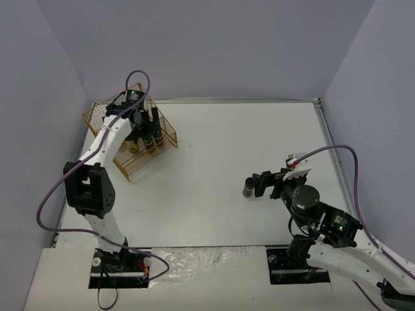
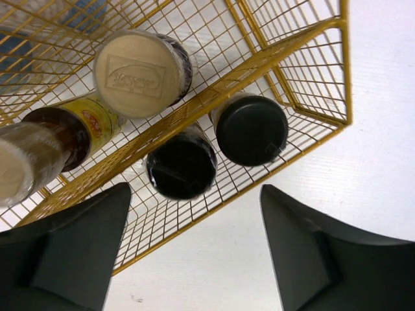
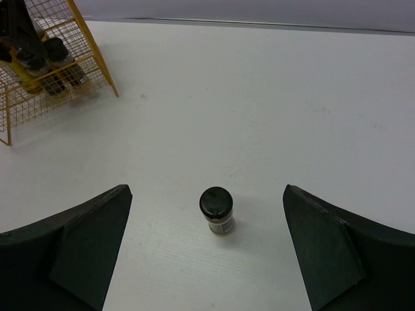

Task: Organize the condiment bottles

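Left arm reaches forward over the gold wire rack [image 1: 98,118], left claw [image 1: 139,122] pointing down, fingers apart, gripping nothing. Beneath it, inside the rack, stand two glossy black-capped jars [image 2: 251,129] [image 2: 181,166] side by side, and a tan-capped bottle [image 2: 139,74] with an embossed lid across a wire bar. Right arm is raised. The right claw [image 1: 259,185] gapes wide, empty. A lone black-capped jar [image 3: 216,212] stands upright on the matte white table [image 3: 259,97], in line with the gap, untouched.

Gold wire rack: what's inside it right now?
Seen by the left wrist: two black-capped jars and two tan-capped bottles. Blurred blue shapes behind cannot be identified. From above, the left arm covers much of the rack contents.
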